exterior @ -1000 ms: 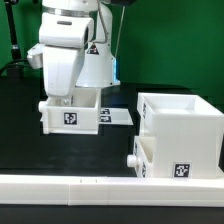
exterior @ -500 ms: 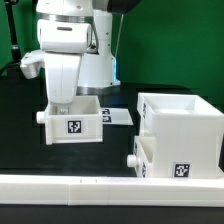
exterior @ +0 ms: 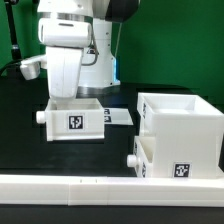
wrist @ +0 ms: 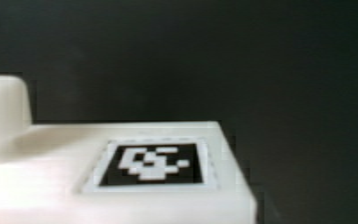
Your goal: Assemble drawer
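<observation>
Drawer housing [exterior: 185, 125] stands near the counter's [exterior: 20, 140] front edge, toward the exterior view's right. It is upright, its open top shows, and one side carries a square tag [exterior: 181, 170]. A long low rail [exterior: 90, 187] runs along the front edge, just before the housing. The arm [exterior: 70, 45] hangs over the middle of the counter, toward the exterior view's left. Its gripper [exterior: 62, 99] reaches down to the rear wall of a loose tray [exterior: 85, 124]. The fingertips pinch that wall.

The loose tray hangs in the gripper, well apart from the housing, with a tag [exterior: 72, 123] on its near wall. A flat marker board [exterior: 122, 117] lies just behind it. A second tray [exterior: 147, 158] sits partly inside the housing's lower slot, its round knob [exterior: 133, 160] sticking out. The loose tray's own knob [exterior: 40, 117] points toward the exterior view's left. The wrist view, blurred, shows a white tray surface [wrist: 51, 180] and a tag [wrist: 155, 163] close up.
</observation>
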You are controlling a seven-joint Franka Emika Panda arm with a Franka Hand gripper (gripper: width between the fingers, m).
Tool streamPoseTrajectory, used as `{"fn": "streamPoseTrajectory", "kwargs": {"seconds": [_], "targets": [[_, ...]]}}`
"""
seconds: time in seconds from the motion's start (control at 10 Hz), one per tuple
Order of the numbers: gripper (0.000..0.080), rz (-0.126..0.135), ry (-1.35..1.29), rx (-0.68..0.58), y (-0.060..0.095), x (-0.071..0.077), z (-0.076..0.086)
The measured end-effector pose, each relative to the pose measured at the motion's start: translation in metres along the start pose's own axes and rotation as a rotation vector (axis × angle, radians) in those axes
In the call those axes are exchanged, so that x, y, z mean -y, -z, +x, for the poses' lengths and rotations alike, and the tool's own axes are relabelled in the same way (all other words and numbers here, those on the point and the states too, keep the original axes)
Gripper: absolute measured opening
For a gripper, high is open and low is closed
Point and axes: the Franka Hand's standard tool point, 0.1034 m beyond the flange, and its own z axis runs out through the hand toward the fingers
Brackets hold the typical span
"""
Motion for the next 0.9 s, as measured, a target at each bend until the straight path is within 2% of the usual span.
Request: {"fn": "streamPoseTrajectory", "kwargs": {"seconds": [0.4, 0.6, 0.7, 0.9], "targets": [[0.0044, 0.0, -0.047, 0.0, 0.001, -0.024, 0.013], [0.0044, -0.008, -0.063, 0.0, 0.003, -0.042, 0.027], [0.0044, -0.01, -0.068, -0.001, 0.002, -0.046, 0.032], [0.0044, -0.007, -0.071, -0.001, 0.001, -0.044, 0.03]]}}
